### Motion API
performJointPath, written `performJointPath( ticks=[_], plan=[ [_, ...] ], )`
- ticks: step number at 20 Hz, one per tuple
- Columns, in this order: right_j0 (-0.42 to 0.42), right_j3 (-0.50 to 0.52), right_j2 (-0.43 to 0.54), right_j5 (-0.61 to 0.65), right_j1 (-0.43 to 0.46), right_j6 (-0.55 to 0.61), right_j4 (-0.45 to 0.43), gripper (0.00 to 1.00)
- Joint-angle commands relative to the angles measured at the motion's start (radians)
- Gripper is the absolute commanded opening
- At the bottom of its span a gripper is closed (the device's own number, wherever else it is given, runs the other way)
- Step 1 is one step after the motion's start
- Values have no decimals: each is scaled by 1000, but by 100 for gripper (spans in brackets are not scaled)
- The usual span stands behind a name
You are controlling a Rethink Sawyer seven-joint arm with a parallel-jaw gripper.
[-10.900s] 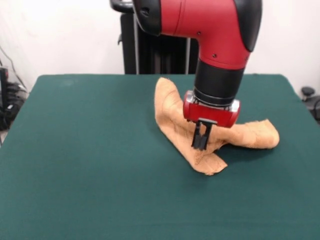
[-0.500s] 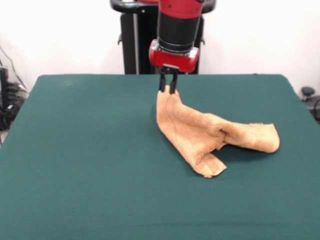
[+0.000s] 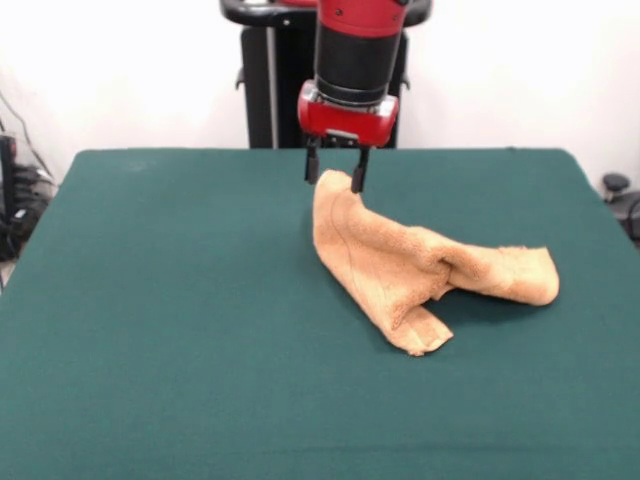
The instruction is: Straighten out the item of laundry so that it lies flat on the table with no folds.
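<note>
The tan-orange terry towel [image 3: 405,265] lies crumpled on the dark green table [image 3: 170,320], right of centre. It is folded over itself, with one end raised toward the back, one flap reaching right and one corner pointing to the front. My gripper [image 3: 335,172] hangs from the red and black arm just above the towel's raised back end. Its two dark fingers are spread apart, open, with the towel's top edge right below them. Nothing is held between them.
The robot's black pedestal [image 3: 280,80] stands behind the table's far edge. Dark equipment and cables sit off the table's left side [image 3: 15,200], and a small dark object sits off the right side [image 3: 618,190].
The gripper has left the towel's middle, where it was shut low on the cloth, and moved back and left to the towel's raised far end, now open. The towel's right flap lies lower.
</note>
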Motion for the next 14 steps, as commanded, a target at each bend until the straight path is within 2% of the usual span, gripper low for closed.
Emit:
performJointPath(
  ticks=[1,6,14],
  plan=[
    [20,51,121,-55,67,18,-28,100],
    [10,51,139,-55,95,11,-25,100],
    [25,-23,137,-138,213,26,-50,100]
  ],
)
